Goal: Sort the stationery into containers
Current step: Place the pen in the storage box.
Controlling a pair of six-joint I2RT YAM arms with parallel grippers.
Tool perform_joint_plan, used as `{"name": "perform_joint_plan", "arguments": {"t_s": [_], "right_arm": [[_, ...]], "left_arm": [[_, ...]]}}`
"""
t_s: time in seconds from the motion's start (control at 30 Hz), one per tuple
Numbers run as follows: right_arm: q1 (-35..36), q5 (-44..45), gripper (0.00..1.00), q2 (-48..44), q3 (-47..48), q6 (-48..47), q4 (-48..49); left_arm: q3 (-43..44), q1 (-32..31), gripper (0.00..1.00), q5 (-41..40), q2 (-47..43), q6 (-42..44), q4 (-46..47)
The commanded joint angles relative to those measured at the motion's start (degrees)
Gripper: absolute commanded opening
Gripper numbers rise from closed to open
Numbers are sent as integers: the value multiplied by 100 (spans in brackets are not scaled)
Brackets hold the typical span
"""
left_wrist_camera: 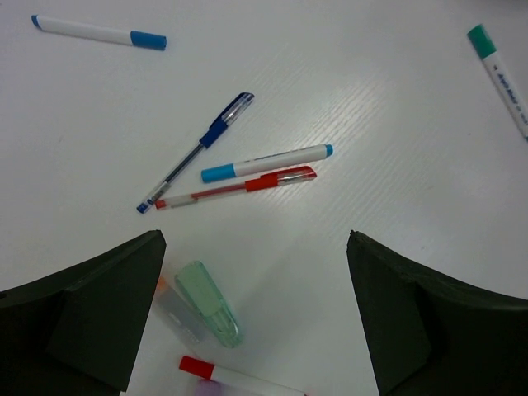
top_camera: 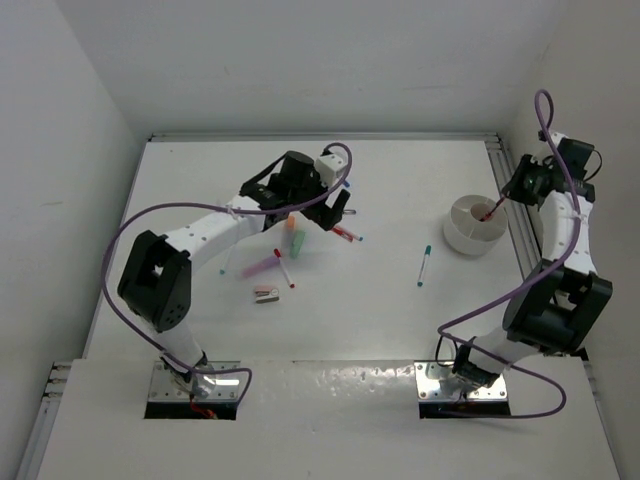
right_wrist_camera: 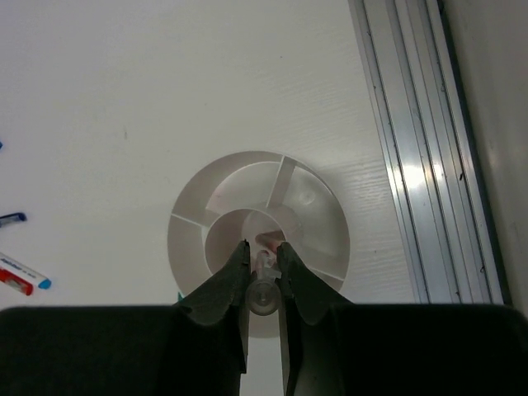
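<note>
presently the right claw is clenching a pen upright over the white tub, lining it up with the centre well for a drop. the left claw is hanging released above loose pens on the desk, likely choosing one.

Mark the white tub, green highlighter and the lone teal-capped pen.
white tub [right_wrist_camera: 318,219], right wrist view, bare outer compartment.
green highlighter [left_wrist_camera: 210,304], left wrist view, mid body.
teal-capped pen [top_camera: 424,266], top view, mid barrel.
</note>
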Motion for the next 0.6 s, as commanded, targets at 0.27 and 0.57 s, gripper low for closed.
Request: {"name": "perform_joint_plan", "arguments": {"t_s": [0.27, 0.57], "right_arm": [[266, 84, 54, -422, 49, -209, 51], [354, -540, 50, -923, 49, 161, -195]], "left_arm": [[1485, 468, 79, 663, 1560, 2263, -1381], [2480, 732, 50, 926, 2562, 2711, -951]]}}
